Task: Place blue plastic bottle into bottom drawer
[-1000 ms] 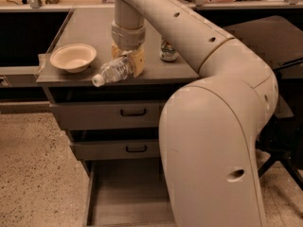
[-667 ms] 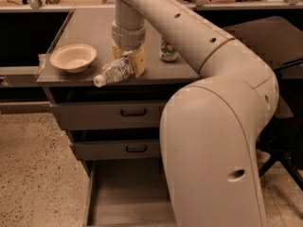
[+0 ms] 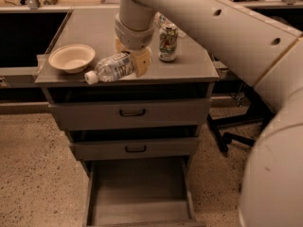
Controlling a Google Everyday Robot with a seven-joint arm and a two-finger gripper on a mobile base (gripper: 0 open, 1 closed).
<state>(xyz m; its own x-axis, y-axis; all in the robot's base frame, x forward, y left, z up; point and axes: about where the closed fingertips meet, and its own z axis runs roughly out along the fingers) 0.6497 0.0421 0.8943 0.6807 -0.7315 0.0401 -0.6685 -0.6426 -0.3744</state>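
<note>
The blue plastic bottle (image 3: 110, 68) is clear with a white cap and a white label. It lies sideways, cap pointing left, just above the front of the cabinet top. My gripper (image 3: 133, 60) is shut on the bottle's base end, its tan fingers (image 3: 142, 61) around it. The bottom drawer (image 3: 138, 193) of the grey cabinet stands pulled open below, a plain flat tray with nothing in it.
A cream bowl (image 3: 71, 57) sits at the top's left front. A green-and-white soda can (image 3: 168, 42) stands behind my gripper on the right. Two upper drawers with black handles (image 3: 132, 112) are shut. A black chair base (image 3: 236, 126) stands to the right. My arm fills the right side.
My arm has shifted, so the cabinet and open drawer show more fully. The bottle stays in my gripper at about the same place by the bowl.
</note>
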